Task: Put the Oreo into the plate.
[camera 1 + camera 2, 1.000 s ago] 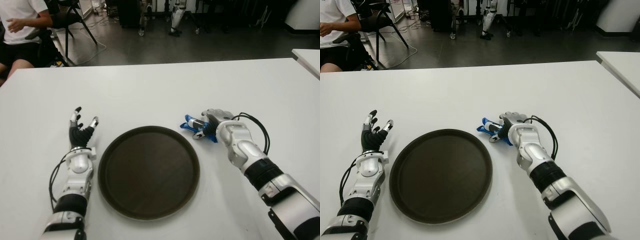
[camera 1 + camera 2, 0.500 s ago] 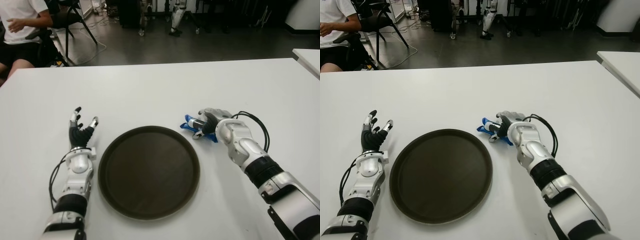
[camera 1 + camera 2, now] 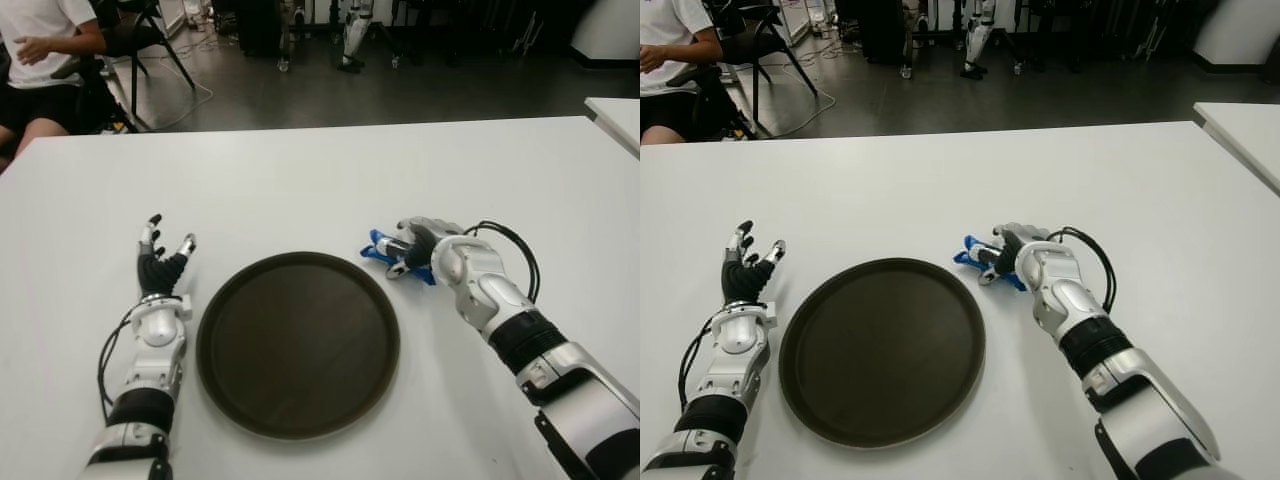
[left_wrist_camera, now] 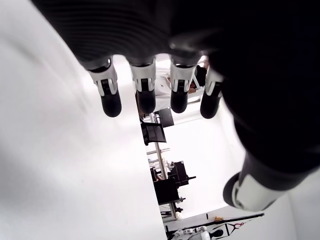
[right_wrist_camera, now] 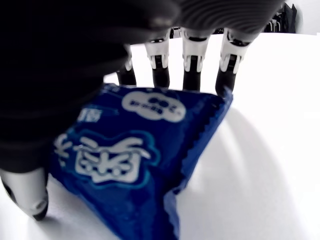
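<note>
Oreo packet (image 3: 385, 252), a blue wrapper with white lettering, sits on the white table (image 3: 300, 180) under the right hand (image 3: 420, 245), just outside the rim of the plate (image 3: 298, 343) on the side nearest that hand. Right hand: fingers (image 5: 192, 55) curled down over the far edge of the packet and the thumb beside its near side, so the packet is between them but not yet gripped; the wrapper's blue corner juts out beyond the fingertips toward the plate. The packet shows no clear gap from the table surface. Plate: round, dark brown, lying between the two hands, nothing on it. Left hand (image 3: 160, 262): shown on the far side of the plate from the packet, fingers (image 4: 145, 95) extended and spread, holding nothing. A seated person (image 3: 45, 60) appears beyond the table's far corner, well apart from both hands.
</note>
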